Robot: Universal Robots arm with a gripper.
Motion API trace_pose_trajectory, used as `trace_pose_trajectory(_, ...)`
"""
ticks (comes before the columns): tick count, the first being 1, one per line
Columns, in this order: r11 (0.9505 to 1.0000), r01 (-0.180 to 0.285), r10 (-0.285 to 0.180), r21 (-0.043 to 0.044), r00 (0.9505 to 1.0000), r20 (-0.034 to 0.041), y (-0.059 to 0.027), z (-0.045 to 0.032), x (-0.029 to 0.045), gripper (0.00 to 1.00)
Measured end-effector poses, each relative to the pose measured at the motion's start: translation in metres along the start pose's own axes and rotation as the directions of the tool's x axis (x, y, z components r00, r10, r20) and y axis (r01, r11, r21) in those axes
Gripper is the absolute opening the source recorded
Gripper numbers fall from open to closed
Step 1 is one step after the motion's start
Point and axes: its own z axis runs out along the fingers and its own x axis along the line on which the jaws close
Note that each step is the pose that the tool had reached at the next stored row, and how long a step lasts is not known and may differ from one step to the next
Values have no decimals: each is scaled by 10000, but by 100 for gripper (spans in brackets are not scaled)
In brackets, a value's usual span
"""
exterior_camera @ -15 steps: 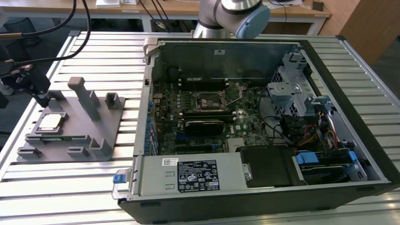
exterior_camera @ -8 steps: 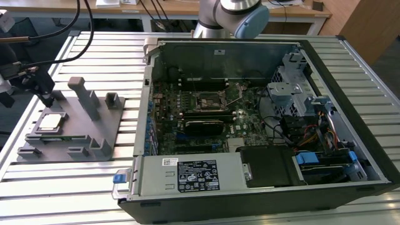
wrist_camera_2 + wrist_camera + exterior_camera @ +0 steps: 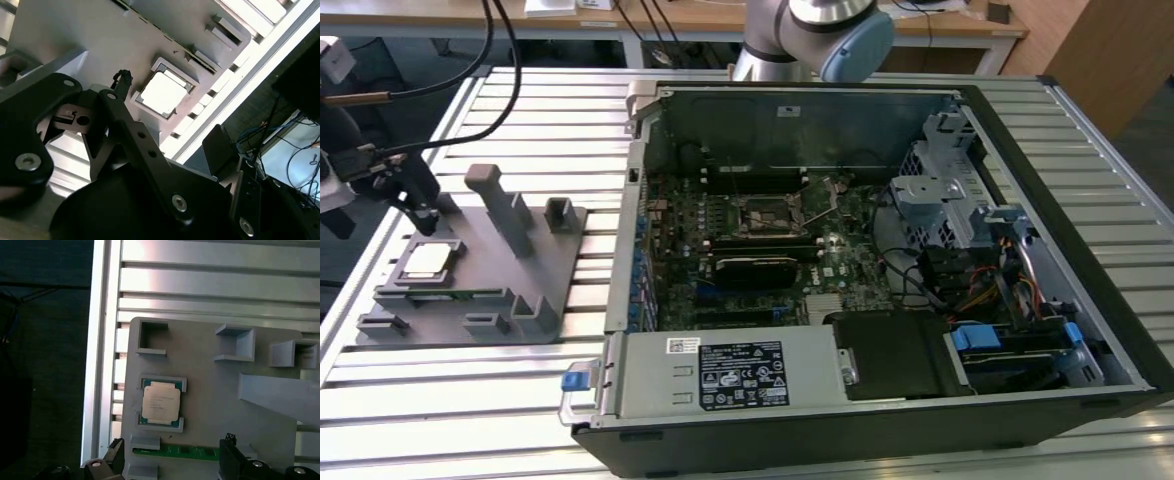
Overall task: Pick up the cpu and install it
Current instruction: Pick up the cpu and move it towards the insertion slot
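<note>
Slatted metal table [image 3: 454,400], grey holder [image 3: 550,262] with cpu [image 3: 427,262], open computer case [image 3: 787,130]

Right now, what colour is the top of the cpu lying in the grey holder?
The cpu top is pale silver, green-edged; clearest in the first wrist view.

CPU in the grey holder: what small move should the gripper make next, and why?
Probably shift the open gripper along the holder until the cpu lies between its fingertips, before lowering. In the first wrist view the chip sits untouched in its recess, clear of both fingertips, which stand wider apart than the chip.
</note>
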Motion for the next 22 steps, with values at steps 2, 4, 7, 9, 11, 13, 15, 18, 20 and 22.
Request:
trace_pose_trajectory(2,10000,53,-53,0,10000,1,2,35,8,84)
trace_pose_trajectory(4,10000,61,-61,0,10000,1,15,60,16,84)
trace_pose_trajectory(7,10000,51,-51,1,10000,2,39,109,39,84)
trace_pose_trajectory(9,10000,12,-12,6,10000,1,65,145,47,84)
trace_pose_trajectory(11,10000,-53,53,8,10000,2,89,179,52,84)
trace_pose_trajectory(13,10000,-76,76,12,10000,0,102,213,69,84)
trace_pose_trajectory(15,10000,-75,75,11,10000,0,104,244,84,84)
trace_pose_trajectory(18,10000,-80,80,10,10000,4,110,300,96,84)
trace_pose_trajectory(20,9999,-149,149,10,9999,3,135,335,95,84)
trace_pose_trajectory(22,9996,-279,279,8,9996,7,149,370,94,84)
